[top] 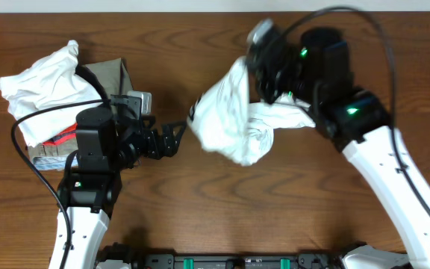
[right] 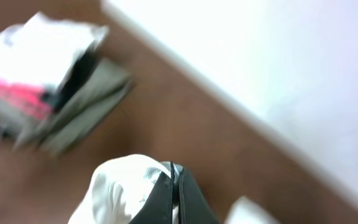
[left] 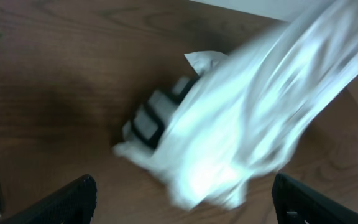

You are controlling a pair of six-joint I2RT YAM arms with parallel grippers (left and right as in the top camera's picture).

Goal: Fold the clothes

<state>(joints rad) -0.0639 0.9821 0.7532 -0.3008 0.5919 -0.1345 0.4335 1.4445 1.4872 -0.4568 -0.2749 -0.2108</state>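
1. The thin, wrinkly white trousers [top: 226, 119] hung bunched just right of the middle of the overhead frame, above the brown wooden table [top: 200, 194].
2. The right gripper [right: 173, 171], at the upper right of the overhead frame, had its black fingers pressed together, pinching the white trousers at their upper end.
3. From that grip the cloth ran down and leftward in a stretched, blurred sheet, its lower folds close to the tabletop.
4. The left gripper [top: 179, 139], left of centre, pointed at the cloth's left edge; its fingers [left: 73, 199] stood spread wide, in the bottom corners of the left wrist view, with the cloth ahead of them.
5. At the upper left of the overhead frame lay a pile: a crumpled white garment [top: 39, 78], a khaki-olive garment [top: 114, 75] and a red-and-black garment [top: 62, 137].
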